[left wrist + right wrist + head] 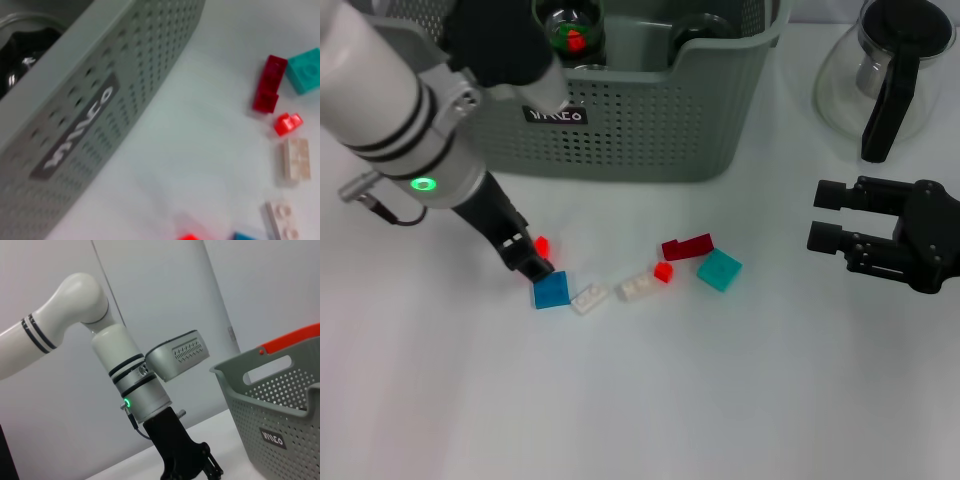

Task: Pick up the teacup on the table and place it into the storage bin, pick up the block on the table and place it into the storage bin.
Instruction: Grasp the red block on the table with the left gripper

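Note:
The grey-green storage bin stands at the back; its label side also shows in the left wrist view and the right wrist view. A glass cup with red and green in it sits inside the bin. Several blocks lie in front of the bin: a blue one, a small red one, two white ones, a dark red one and a teal one. My left gripper is low over the table, open, between the small red and the blue block. My right gripper is open and empty at the right.
A glass teapot with a black handle stands at the back right, beyond my right gripper. Another small red block lies among the row. A second dark vessel sits in the bin.

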Controlling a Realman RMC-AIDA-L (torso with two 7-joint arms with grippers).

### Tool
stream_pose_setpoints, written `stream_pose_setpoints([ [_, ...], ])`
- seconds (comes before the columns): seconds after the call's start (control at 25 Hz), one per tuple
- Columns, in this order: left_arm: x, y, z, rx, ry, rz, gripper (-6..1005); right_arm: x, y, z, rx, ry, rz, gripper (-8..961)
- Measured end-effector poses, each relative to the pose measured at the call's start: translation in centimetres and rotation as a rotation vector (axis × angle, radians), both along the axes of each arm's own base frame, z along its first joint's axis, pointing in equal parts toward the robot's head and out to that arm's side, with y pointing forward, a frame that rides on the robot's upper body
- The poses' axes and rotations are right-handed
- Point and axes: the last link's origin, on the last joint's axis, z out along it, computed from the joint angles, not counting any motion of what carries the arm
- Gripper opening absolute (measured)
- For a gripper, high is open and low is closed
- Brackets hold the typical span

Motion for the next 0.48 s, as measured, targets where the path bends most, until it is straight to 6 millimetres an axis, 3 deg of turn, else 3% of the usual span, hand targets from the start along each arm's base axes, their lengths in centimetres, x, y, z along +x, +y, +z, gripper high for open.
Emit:
stream_pose_setpoints([
  [0.48, -0.1, 0.5, -1.3, 0.043, 0.039, 0.02, 621, -0.2, 0.1, -0.1, 0.001, 0.006, 0.002, 613],
])
